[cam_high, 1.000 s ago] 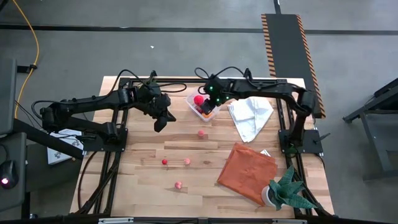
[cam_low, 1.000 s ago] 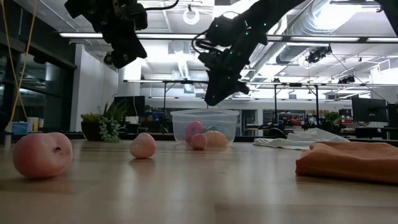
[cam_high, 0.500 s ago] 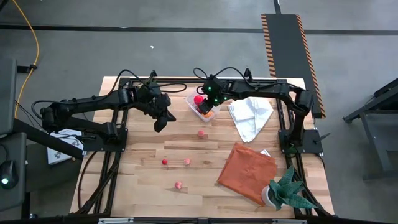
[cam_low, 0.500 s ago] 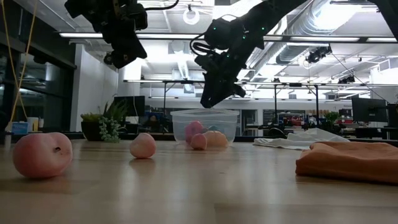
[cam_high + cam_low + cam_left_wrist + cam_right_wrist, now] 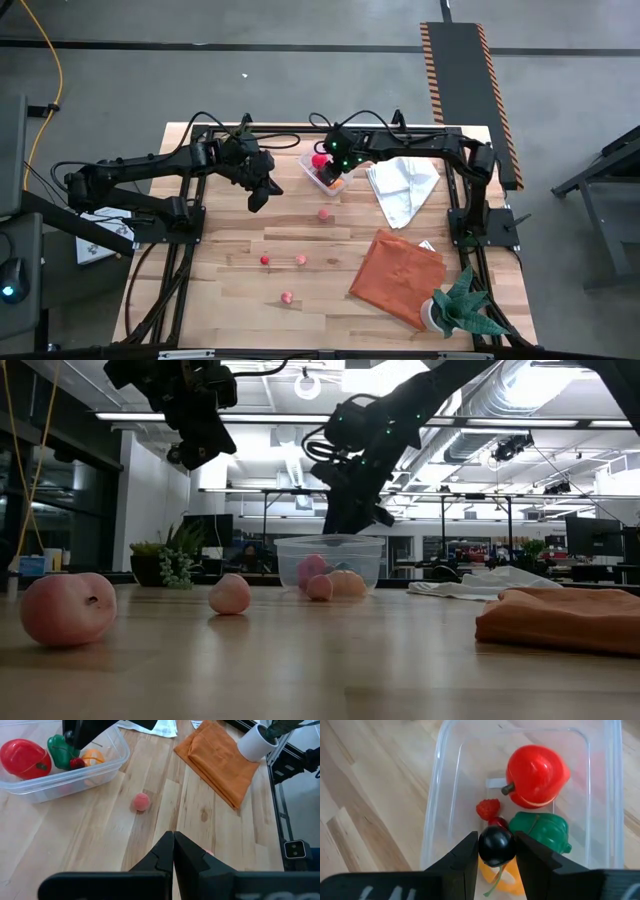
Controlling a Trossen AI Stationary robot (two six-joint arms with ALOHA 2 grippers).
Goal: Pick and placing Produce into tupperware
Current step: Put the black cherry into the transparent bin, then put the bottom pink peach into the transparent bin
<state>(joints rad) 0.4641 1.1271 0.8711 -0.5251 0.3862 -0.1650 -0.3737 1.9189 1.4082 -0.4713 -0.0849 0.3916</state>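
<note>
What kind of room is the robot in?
Probably a robotics lab or workshop: bare pipes and strip lights overhead, a concrete floor with a striped hazard mat, and desks with monitors behind the wooden table.

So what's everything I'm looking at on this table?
Tupperware: one, clear, far middle of table.
Produce inside: red tomato-like piece, green piece, small red berry, orange piece.
Loose produce: four small pink or red pieces, near pink one closest to front edge.
White cloth: one, right of tupperware.
Orange cloth: one, front right.
Potted plant: one, green, front right corner.
Right gripper: over tupperware, holding dark round piece.
Left gripper: shut, raised, left of tupperware.
</note>
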